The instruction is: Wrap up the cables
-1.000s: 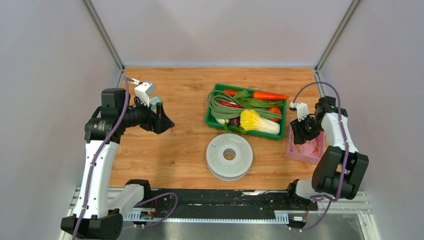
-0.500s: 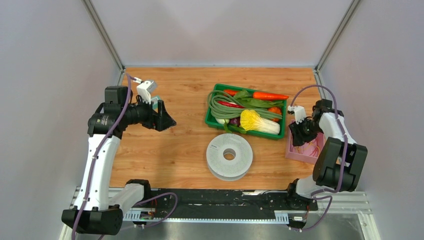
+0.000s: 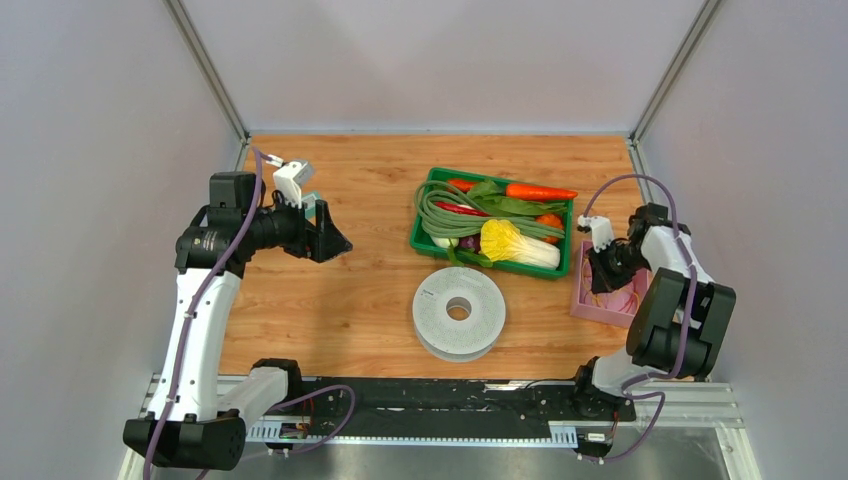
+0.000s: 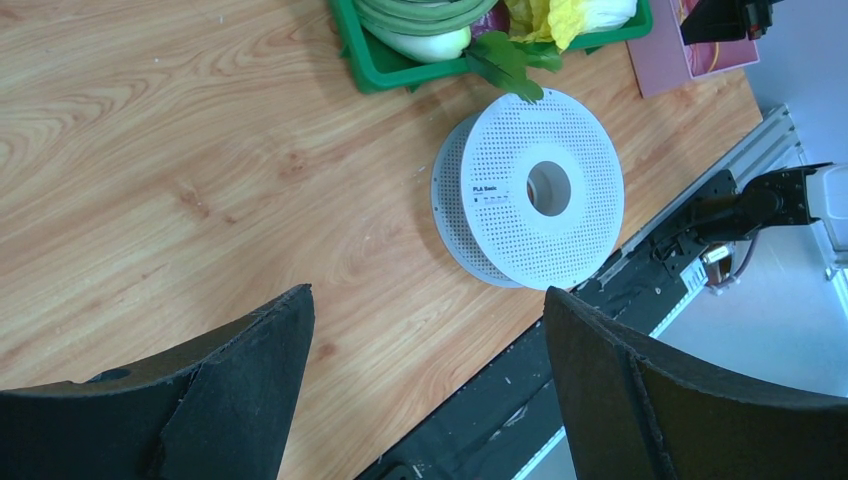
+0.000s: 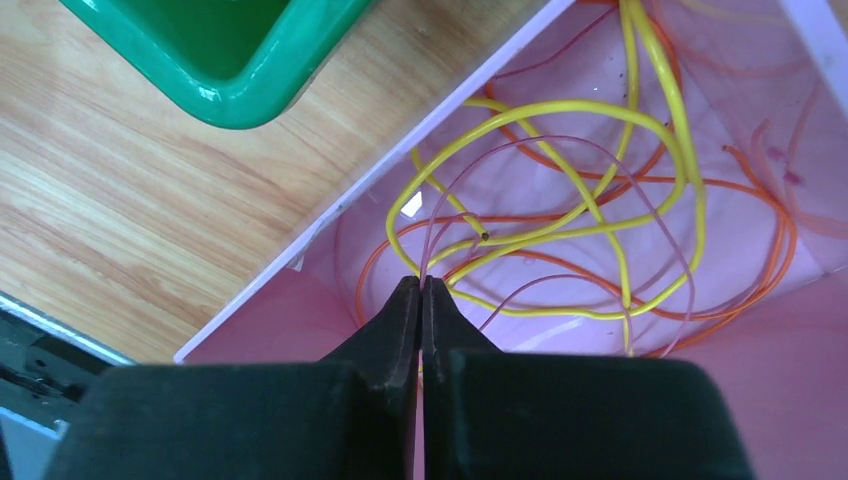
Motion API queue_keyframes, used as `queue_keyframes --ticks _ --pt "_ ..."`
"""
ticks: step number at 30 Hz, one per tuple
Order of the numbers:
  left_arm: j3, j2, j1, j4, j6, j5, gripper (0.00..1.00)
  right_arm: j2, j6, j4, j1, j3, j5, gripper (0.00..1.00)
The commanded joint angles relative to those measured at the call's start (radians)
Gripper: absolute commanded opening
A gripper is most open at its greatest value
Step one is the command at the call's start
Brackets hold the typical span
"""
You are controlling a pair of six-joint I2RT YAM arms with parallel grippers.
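A flat round light-grey perforated spool point(image 3: 459, 312) with a centre hole lies on the wooden table; it also shows in the left wrist view point(image 4: 530, 190). I cannot make out any strand wound on it. My left gripper point(image 3: 335, 245) is open and empty, held above the table left of the spool point(image 4: 425, 300). My right gripper point(image 3: 597, 275) is down in a pink tray point(image 3: 580, 300) of loose cables. In the right wrist view it point(image 5: 421, 283) is shut on a thin pink strand point(image 5: 424, 255) among yellow point(image 5: 590, 106) and orange cables point(image 5: 790, 240).
A green basket point(image 3: 415, 225) of vegetables stands behind the spool, close to the pink tray's left side; its corner shows in the right wrist view point(image 5: 230, 100). The black base rail point(image 3: 450, 395) runs along the near table edge. Walls enclose left, right and back.
My right gripper has shifted slightly down and right over the pink tray. My left arm shifted a little a second ago and has held still since.
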Motion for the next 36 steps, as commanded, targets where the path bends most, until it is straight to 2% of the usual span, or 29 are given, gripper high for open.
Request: queue_keyframes --ticks 1,10,16,23,28,36 --pt "0.025 -0.01 0.006 0.025 -0.003 0.0 0.92 -0.048 -0.033 -0.074 -0.029 0.06 -0.062 0.0" --pt "0.014 -0.039 0.006 0.031 -0.01 -0.011 0.92 -0.262 -0.041 -0.335 -0.104 0.29 -0.167 0.0" --pt "0.007 -0.058 0.006 0.029 -0.006 -0.013 0.92 -0.324 0.029 -0.395 -0.111 0.488 -0.22 0.0" --pt "0.004 -0.079 0.006 0.037 -0.01 -0.013 0.92 -0.306 0.144 -0.41 -0.111 0.758 -0.271 0.0" --pt "0.001 -0.09 0.006 0.04 -0.011 -0.01 0.92 -0.298 0.258 -0.332 -0.112 0.955 -0.295 0.0" --pt "0.002 -0.09 0.006 0.067 -0.023 0.001 0.92 -0.307 0.528 -0.061 -0.111 1.137 -0.32 0.0"
